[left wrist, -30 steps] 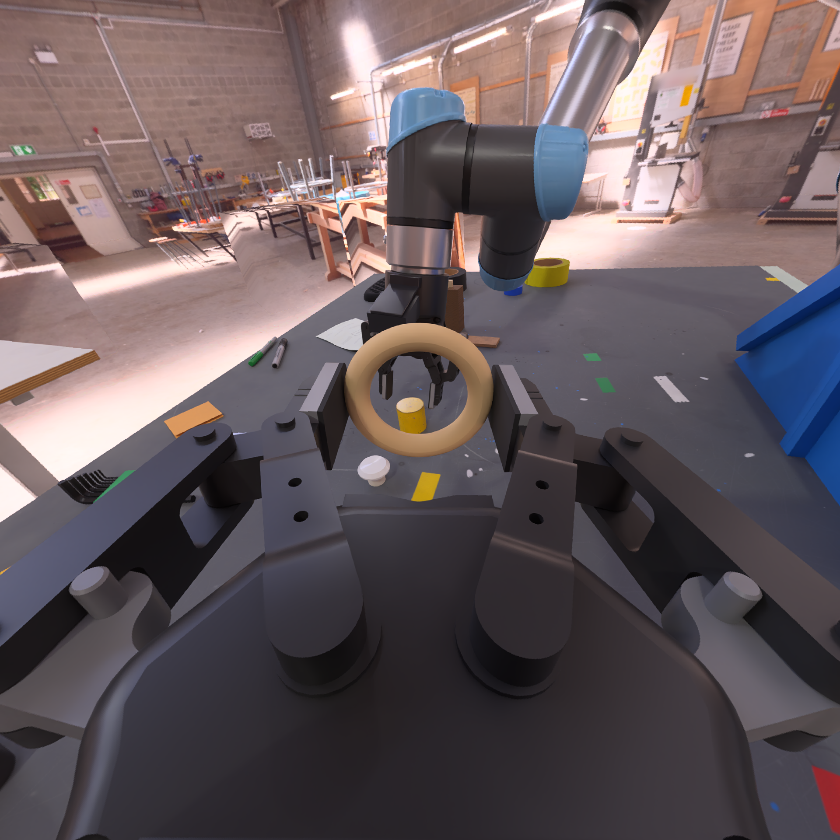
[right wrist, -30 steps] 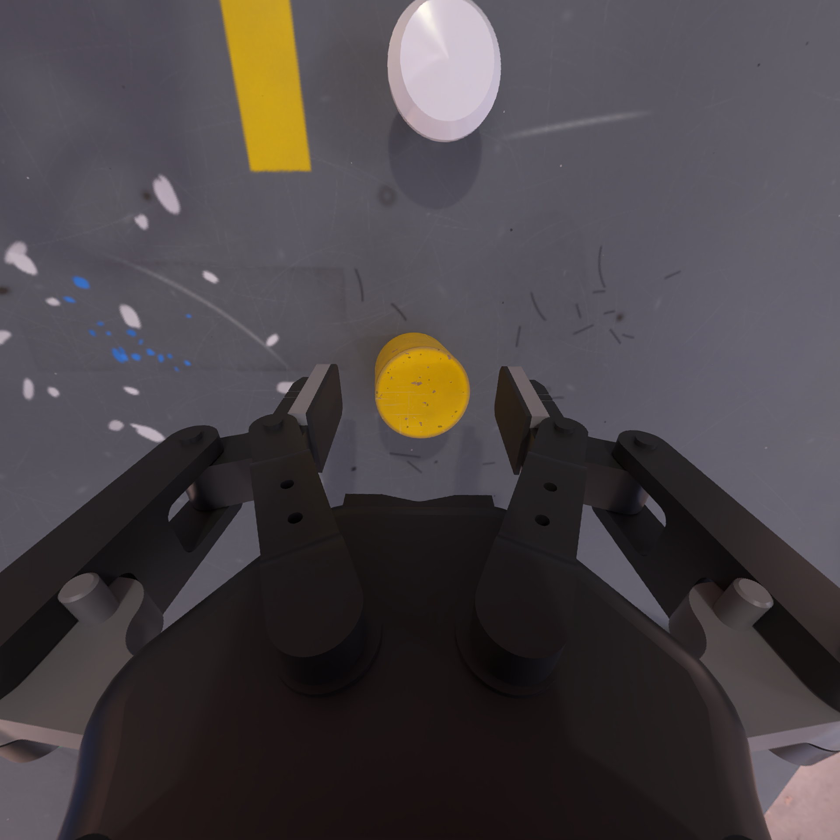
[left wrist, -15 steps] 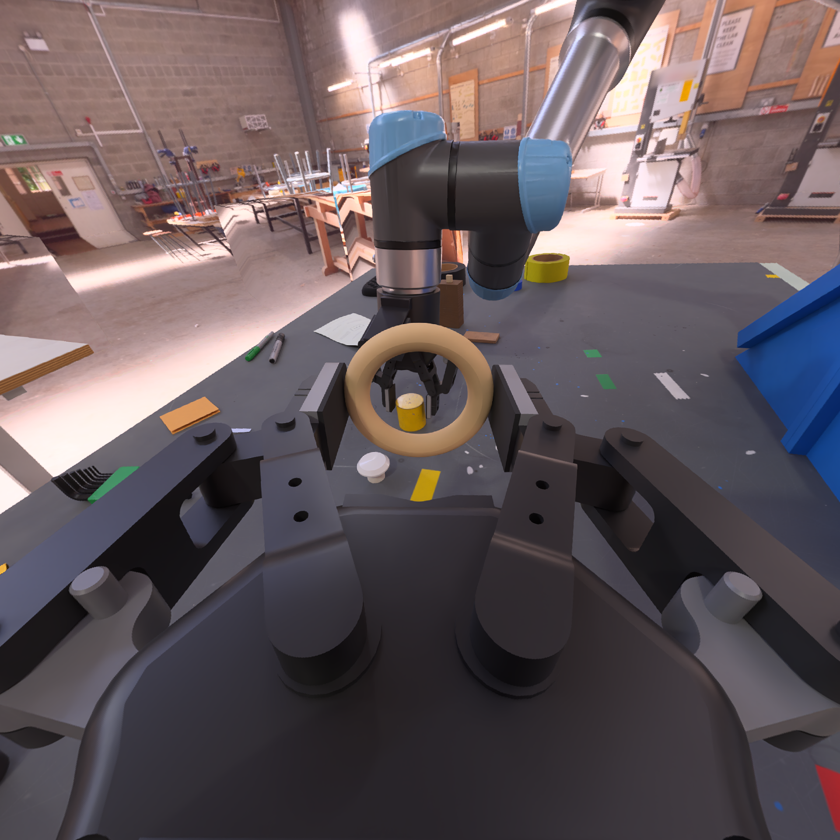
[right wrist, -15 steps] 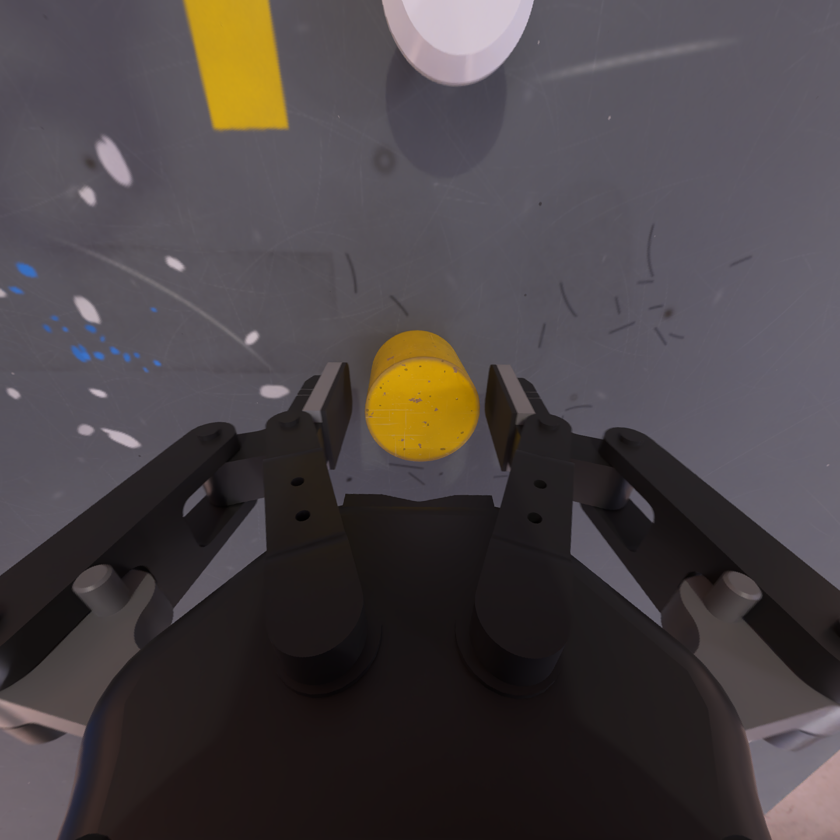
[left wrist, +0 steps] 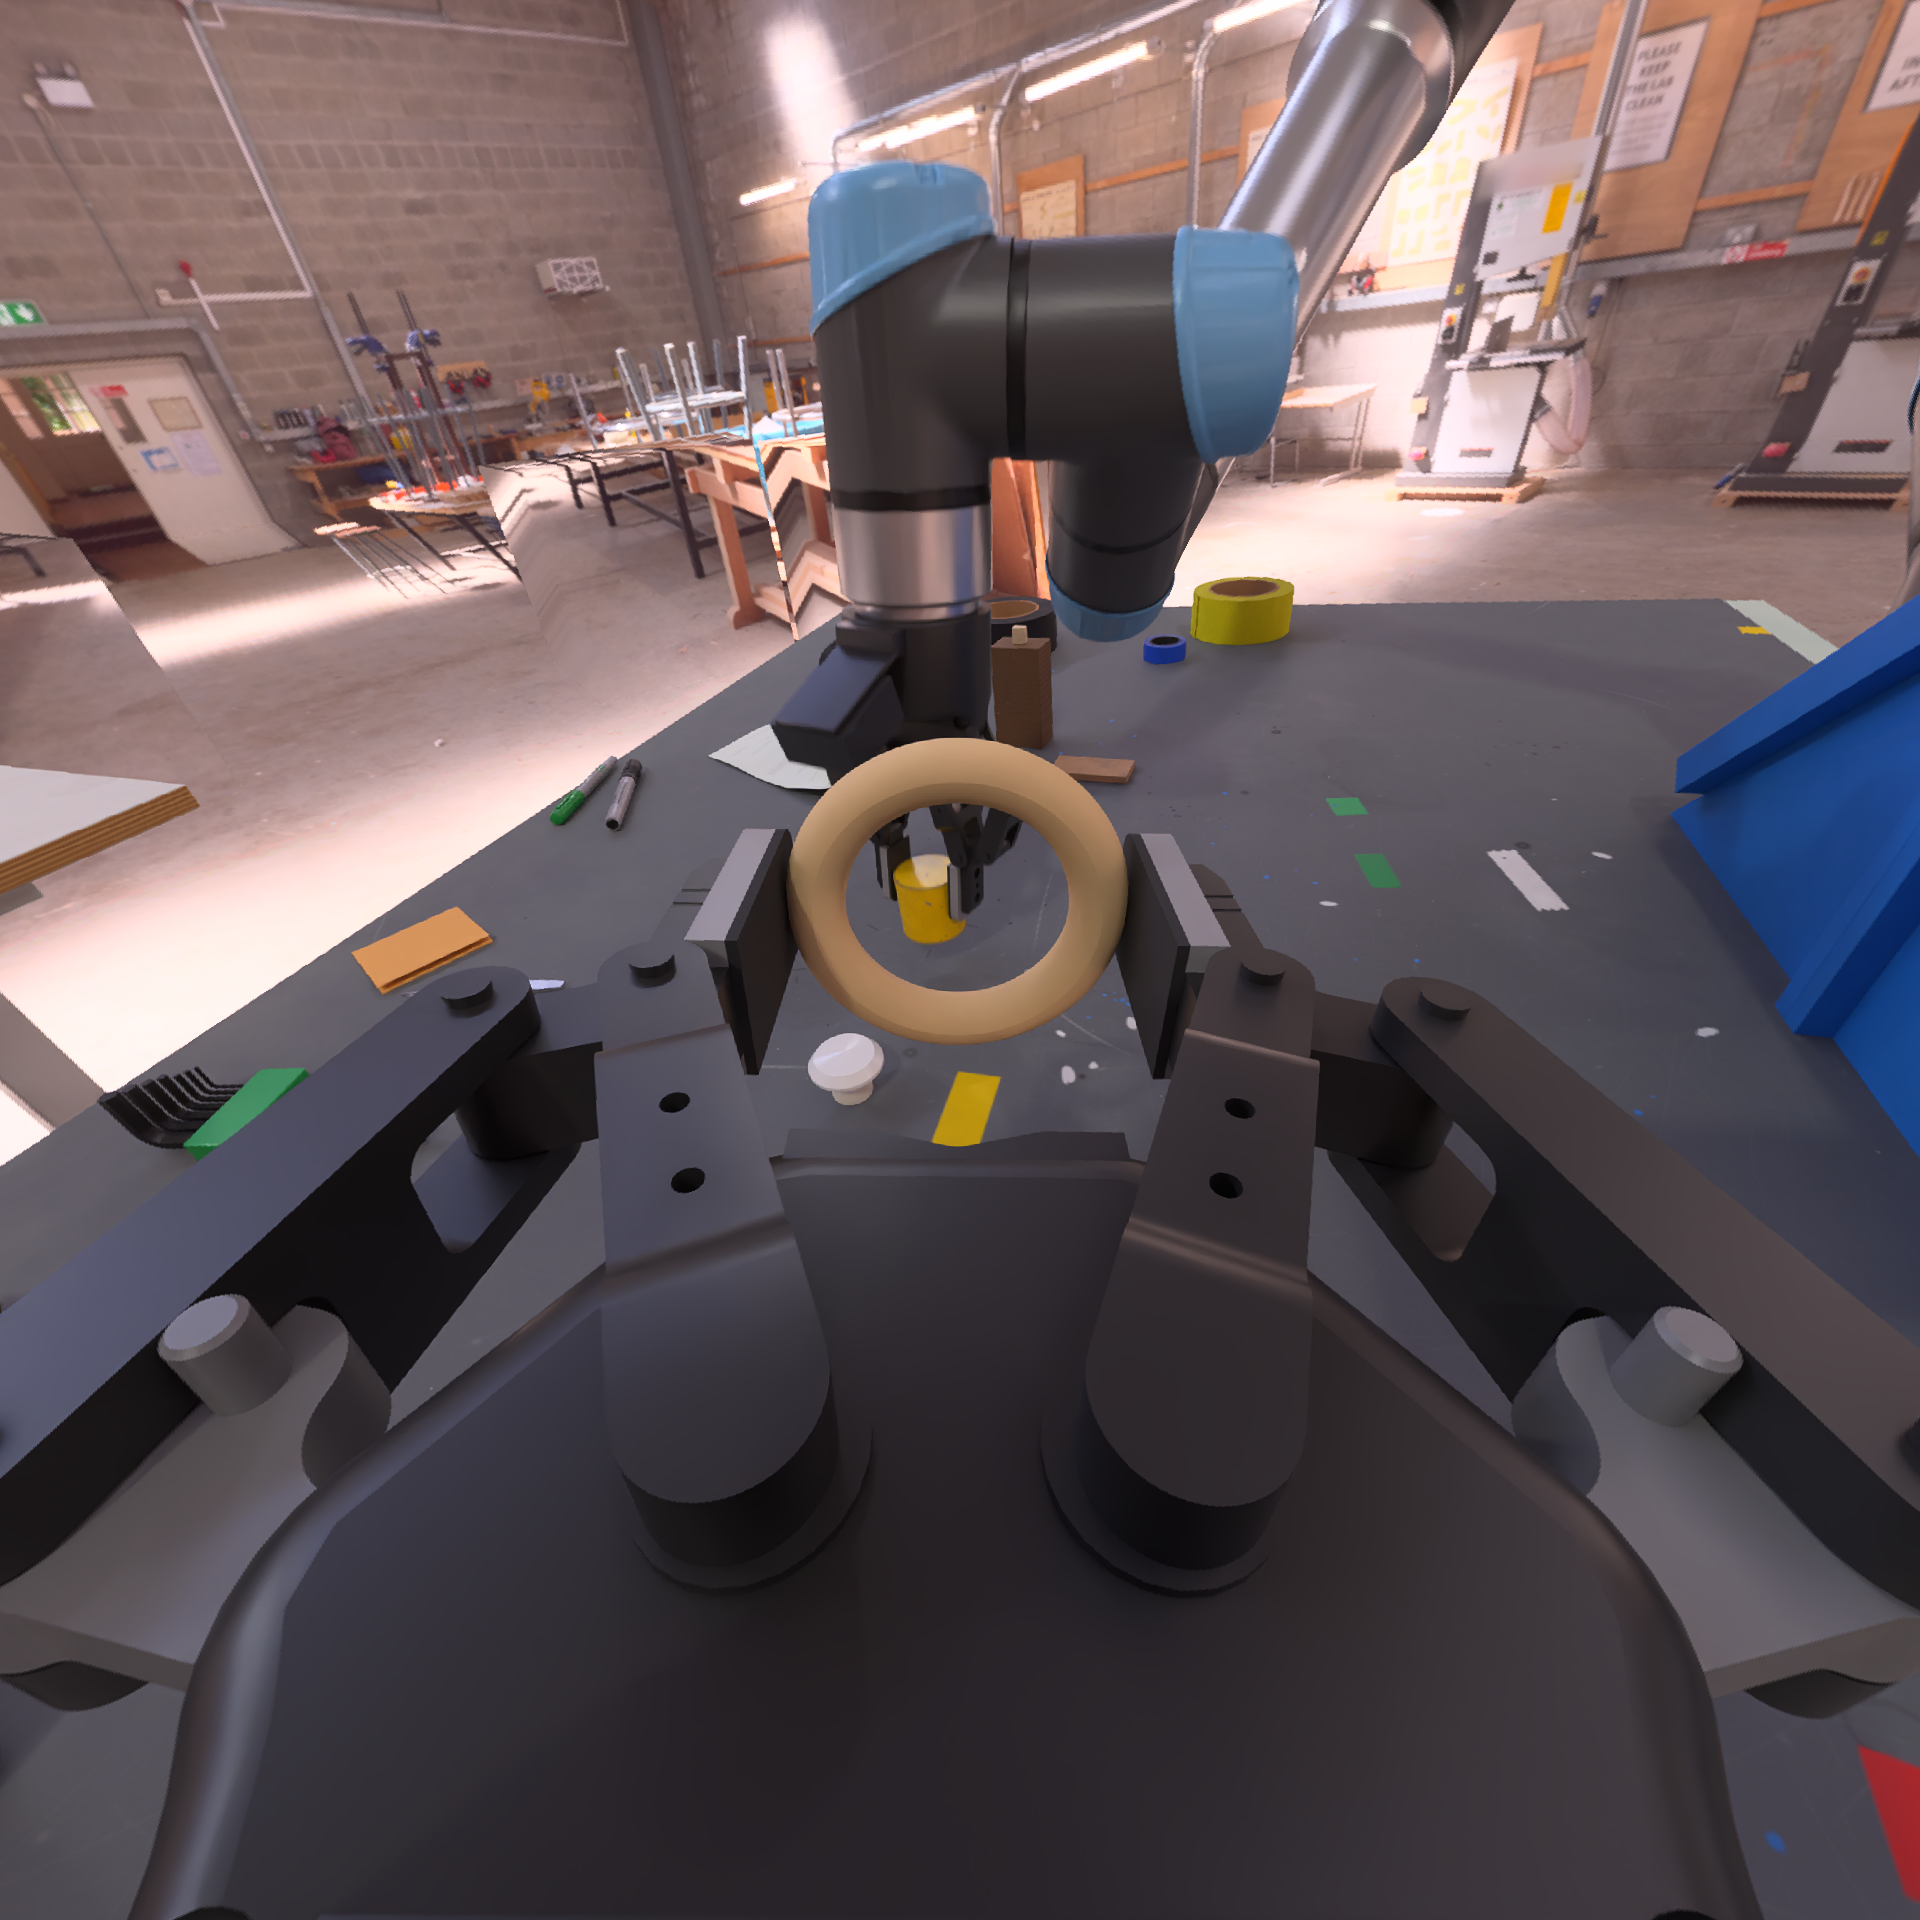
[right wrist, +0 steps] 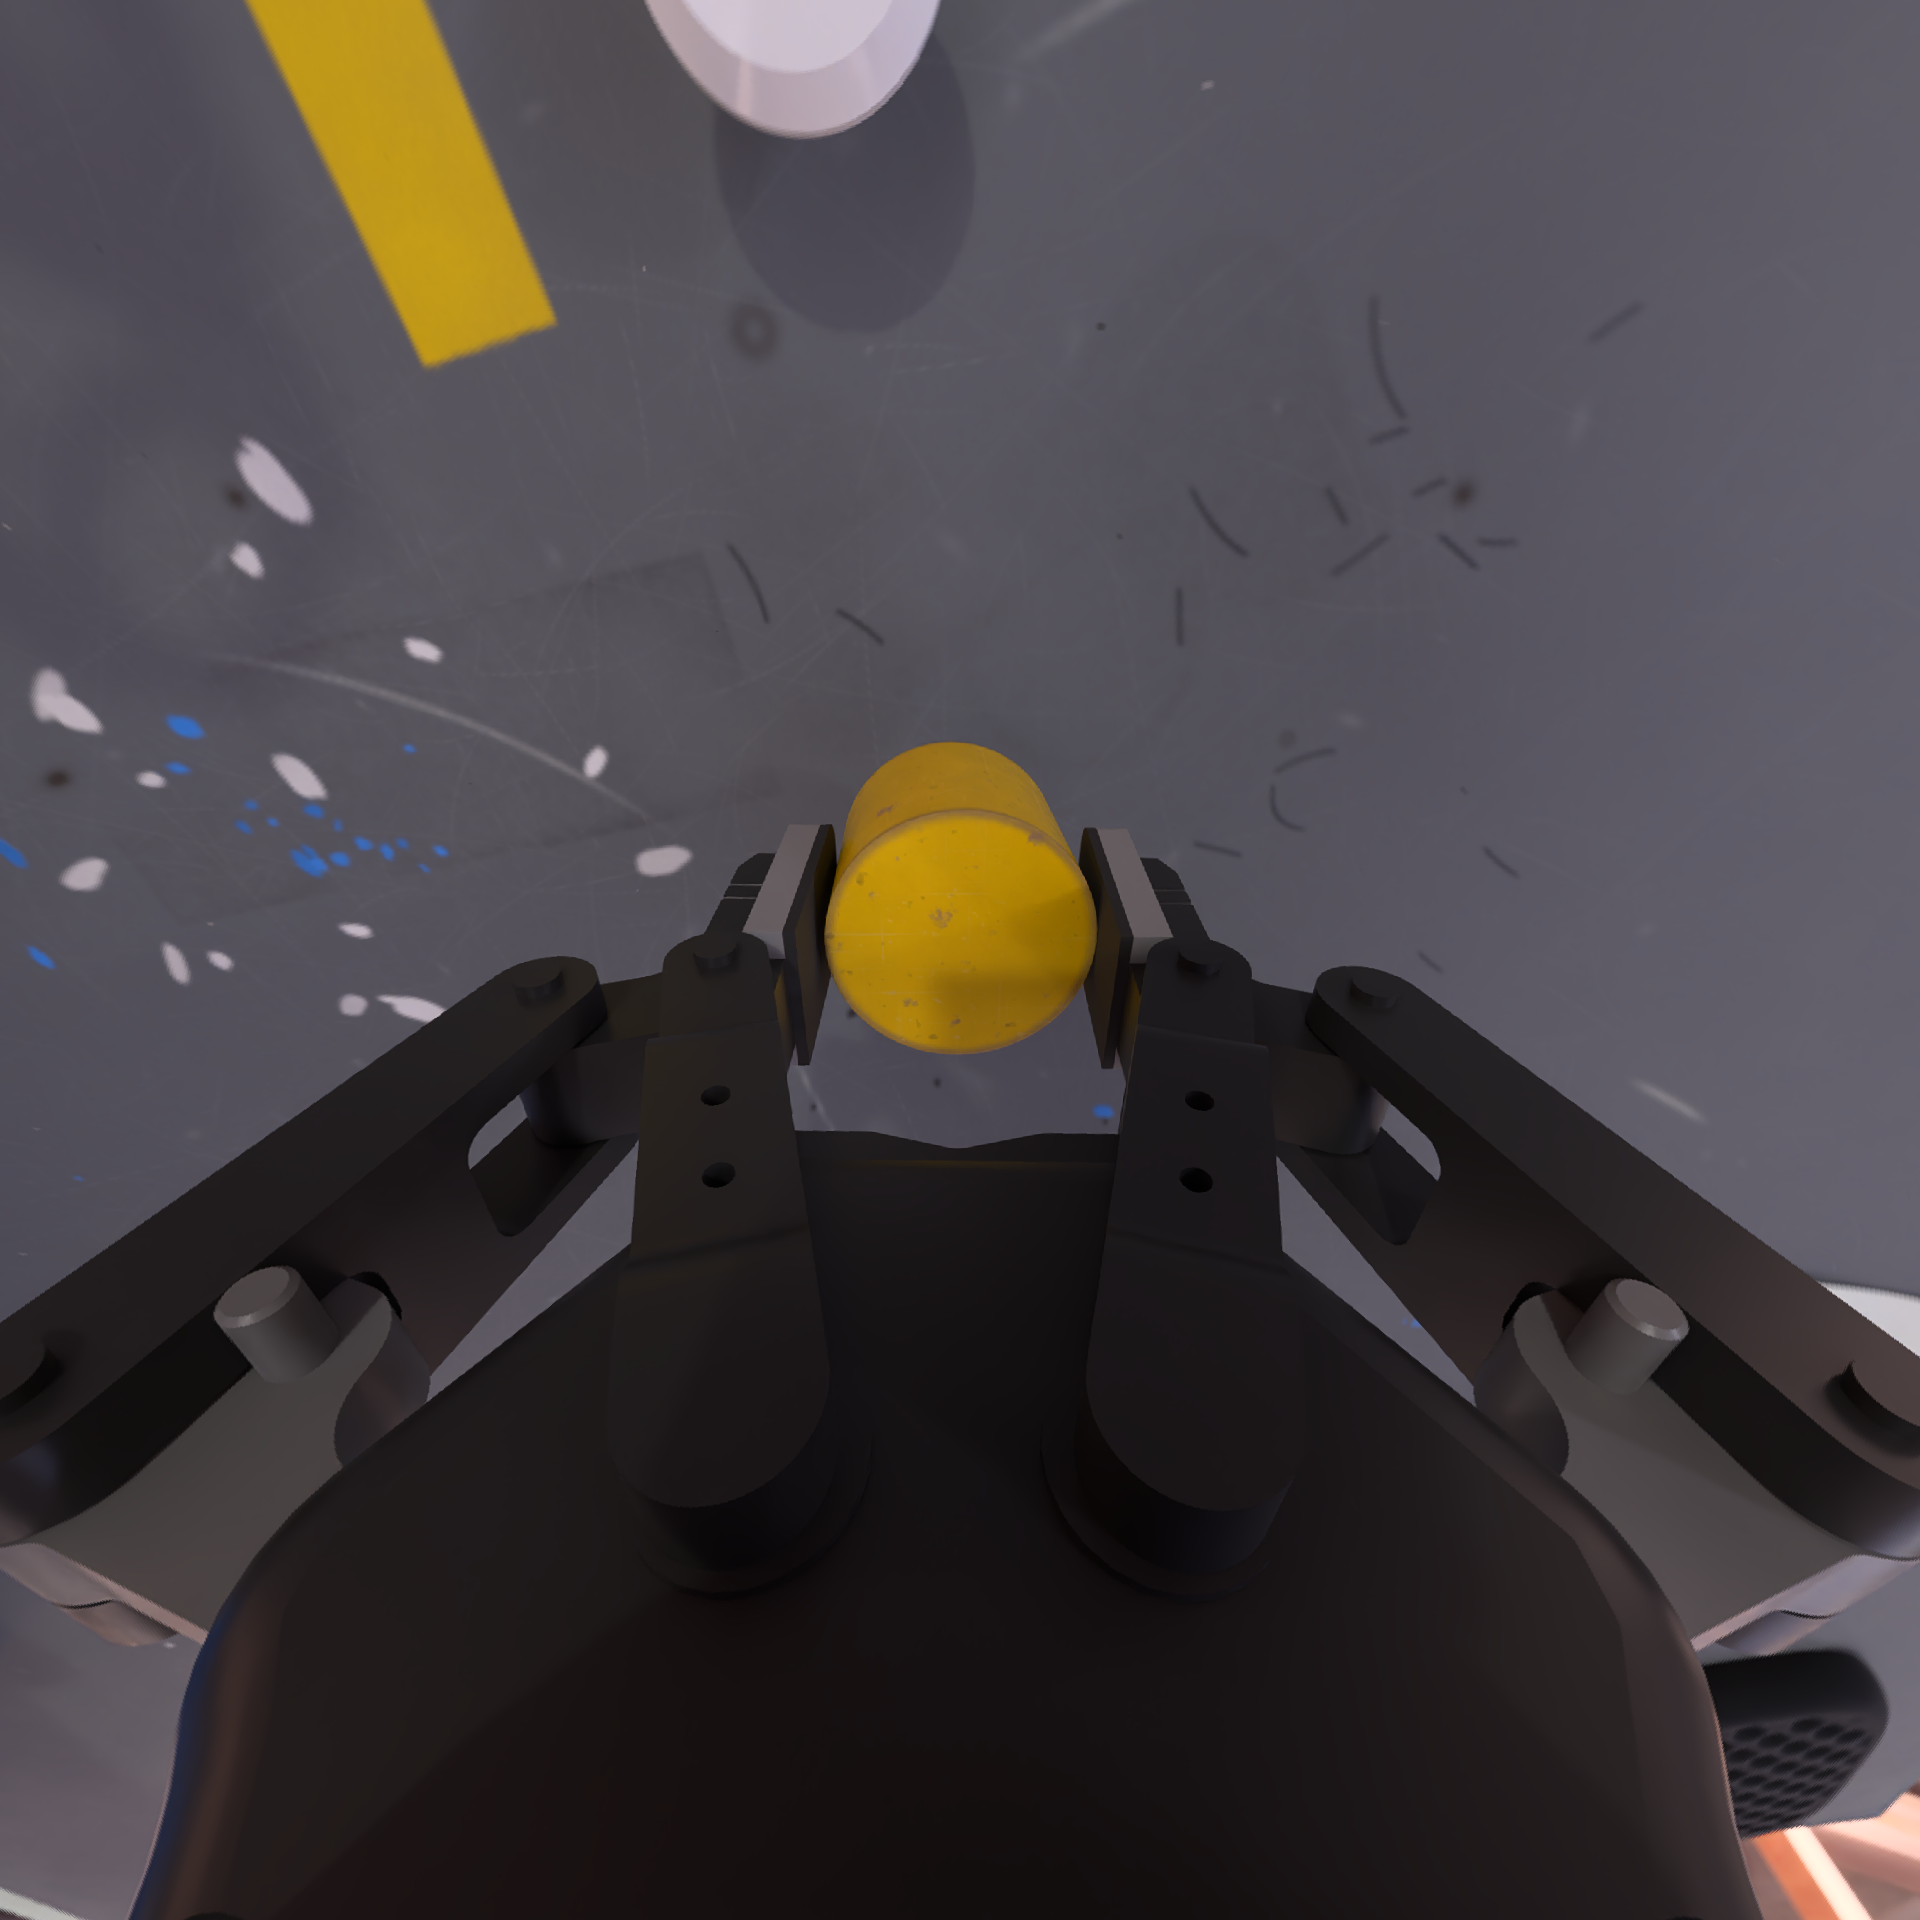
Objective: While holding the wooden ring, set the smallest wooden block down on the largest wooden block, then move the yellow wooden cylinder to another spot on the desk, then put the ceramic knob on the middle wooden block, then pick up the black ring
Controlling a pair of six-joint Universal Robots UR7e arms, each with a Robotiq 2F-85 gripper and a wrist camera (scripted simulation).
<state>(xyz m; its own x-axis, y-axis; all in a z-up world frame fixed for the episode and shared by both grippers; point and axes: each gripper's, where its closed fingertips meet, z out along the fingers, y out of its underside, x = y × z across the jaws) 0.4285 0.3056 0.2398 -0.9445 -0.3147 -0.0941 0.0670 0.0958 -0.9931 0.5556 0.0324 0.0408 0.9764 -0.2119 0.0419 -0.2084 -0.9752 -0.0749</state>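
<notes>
My left gripper (left wrist: 956,914) is shut on the tan wooden ring (left wrist: 956,1006), held upright above the desk. Through the ring I see my right gripper (left wrist: 935,878) on the yellow wooden cylinder (left wrist: 925,909). In the right wrist view my right gripper (right wrist: 958,935) is shut on the yellow cylinder (right wrist: 961,925), both pads against its sides, low over the desk; I cannot tell whether it touches. The white ceramic knob (left wrist: 847,1065) stands near it and shows at the top edge (right wrist: 795,62). The tall wooden block (left wrist: 1021,691) carries a small block (left wrist: 1019,633). A flat wooden block (left wrist: 1096,769) lies beside it.
A black ring-shaped object (left wrist: 1029,615) sits behind the tall block. A yellow tape roll (left wrist: 1242,610) and a blue roll (left wrist: 1164,650) are at the far edge. A blue box (left wrist: 1818,831) stands right. Markers (left wrist: 597,792), an orange card (left wrist: 421,945) and hex keys (left wrist: 171,1107) lie left.
My right gripper came down around the yellow cylinder and closed its fingers on it, tilting a little. My left gripper still holds the wooden ring in the same place.
</notes>
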